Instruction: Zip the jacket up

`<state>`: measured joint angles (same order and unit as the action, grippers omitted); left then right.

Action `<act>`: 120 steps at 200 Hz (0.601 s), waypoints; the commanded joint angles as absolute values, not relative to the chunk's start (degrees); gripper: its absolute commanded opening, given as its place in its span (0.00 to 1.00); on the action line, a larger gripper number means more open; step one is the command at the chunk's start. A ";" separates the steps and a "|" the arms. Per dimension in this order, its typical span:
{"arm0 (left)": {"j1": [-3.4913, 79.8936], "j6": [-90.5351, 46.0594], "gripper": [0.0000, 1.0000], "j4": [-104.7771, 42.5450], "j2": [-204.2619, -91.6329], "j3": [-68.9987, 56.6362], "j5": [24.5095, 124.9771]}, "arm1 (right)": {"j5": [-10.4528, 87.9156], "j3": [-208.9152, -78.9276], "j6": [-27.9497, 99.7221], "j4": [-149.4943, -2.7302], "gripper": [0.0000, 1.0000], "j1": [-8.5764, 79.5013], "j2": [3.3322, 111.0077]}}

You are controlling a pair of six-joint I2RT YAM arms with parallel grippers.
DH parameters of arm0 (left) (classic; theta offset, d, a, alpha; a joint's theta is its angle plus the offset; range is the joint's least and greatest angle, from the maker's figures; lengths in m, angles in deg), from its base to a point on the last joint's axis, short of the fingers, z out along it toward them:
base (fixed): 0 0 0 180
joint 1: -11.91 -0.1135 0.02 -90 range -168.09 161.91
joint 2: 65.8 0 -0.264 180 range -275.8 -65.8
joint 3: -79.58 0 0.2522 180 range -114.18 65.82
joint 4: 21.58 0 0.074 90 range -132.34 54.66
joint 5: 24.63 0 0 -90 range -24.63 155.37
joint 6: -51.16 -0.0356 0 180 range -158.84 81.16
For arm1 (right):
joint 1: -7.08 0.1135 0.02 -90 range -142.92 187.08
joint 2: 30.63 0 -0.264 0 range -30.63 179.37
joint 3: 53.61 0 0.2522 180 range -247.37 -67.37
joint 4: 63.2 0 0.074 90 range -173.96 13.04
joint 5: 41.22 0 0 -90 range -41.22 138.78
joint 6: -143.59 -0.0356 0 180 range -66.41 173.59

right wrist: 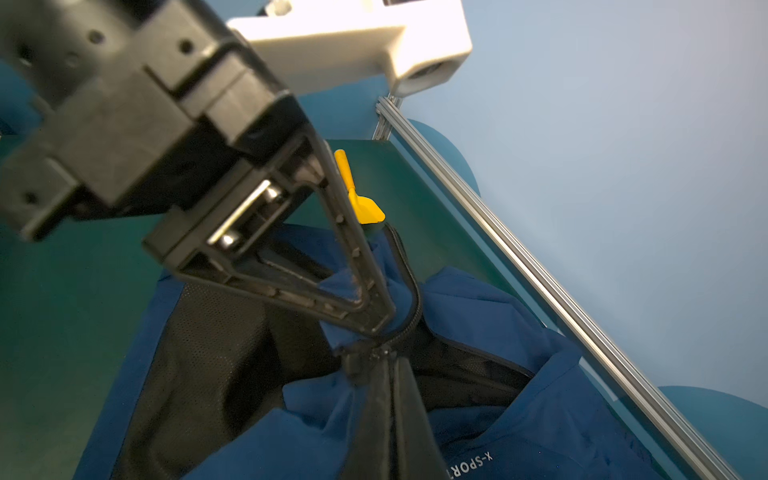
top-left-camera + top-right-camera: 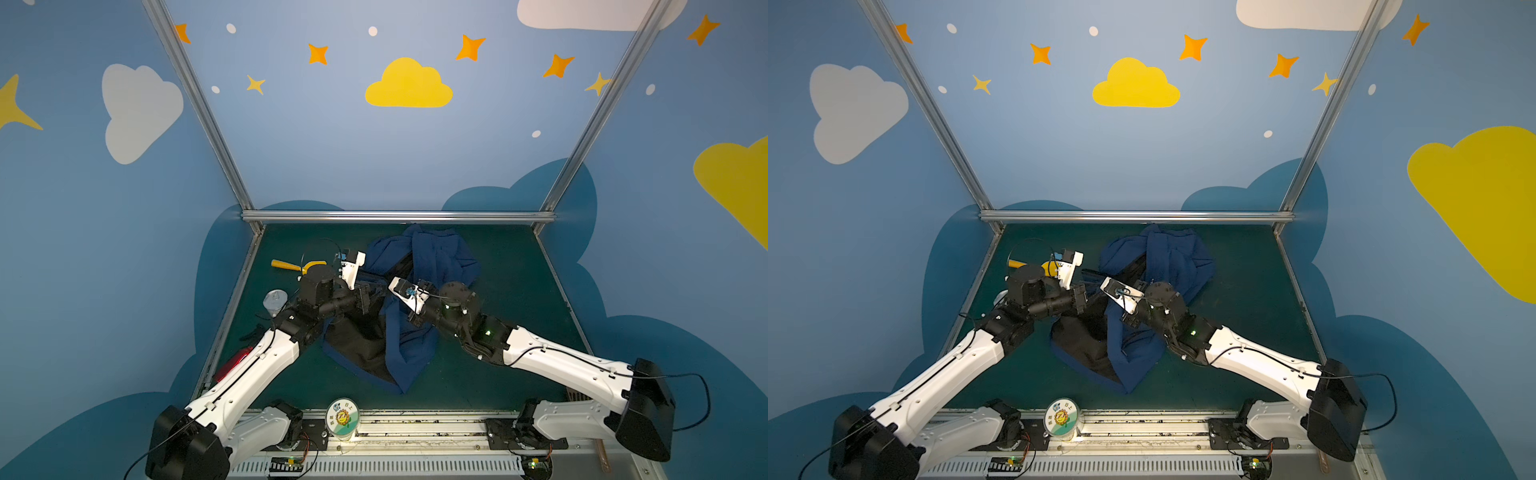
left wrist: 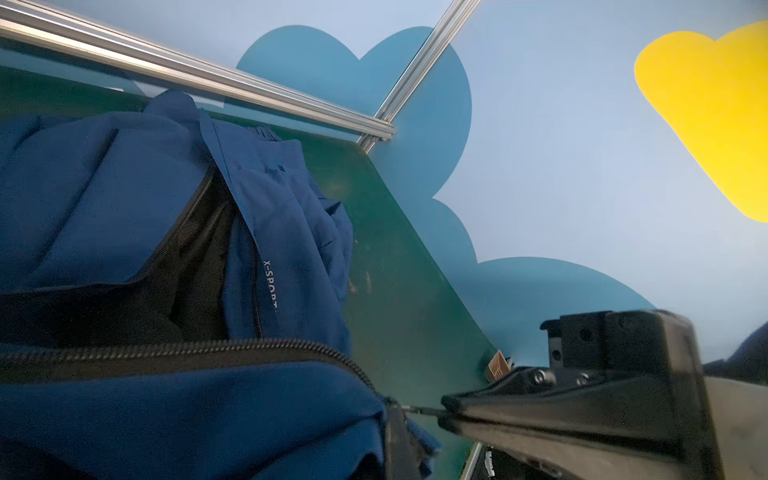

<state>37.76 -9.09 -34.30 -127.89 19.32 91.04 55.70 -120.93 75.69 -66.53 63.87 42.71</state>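
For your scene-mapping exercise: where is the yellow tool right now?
In a top view the yellow tool lies on the mat's far-left part, left of the jacket, partly hidden behind the left arm.

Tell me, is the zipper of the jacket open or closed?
Open. In the left wrist view the two tooth rows of the zipper lie apart, and black lining shows between the blue fronts of the jacket.

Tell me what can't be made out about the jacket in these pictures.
Zipper slider: both top views, hidden under the left end effector and right end effector.
Chest lettering: cut by the frame edge, right wrist view.
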 commanded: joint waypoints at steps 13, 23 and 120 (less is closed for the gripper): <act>37.80 -10.44 0.03 -38.78 -125.50 19.40 92.88 | 60.52 -123.27 74.08 -65.11 0.00 61.58 44.08; 37.76 -10.43 0.03 -39.26 -125.20 19.50 93.04 | 60.42 -123.41 73.98 -64.98 0.00 61.34 44.38; 37.45 -13.31 0.03 -46.14 -122.42 15.41 94.96 | 61.27 -131.33 75.20 -67.21 0.00 56.02 49.93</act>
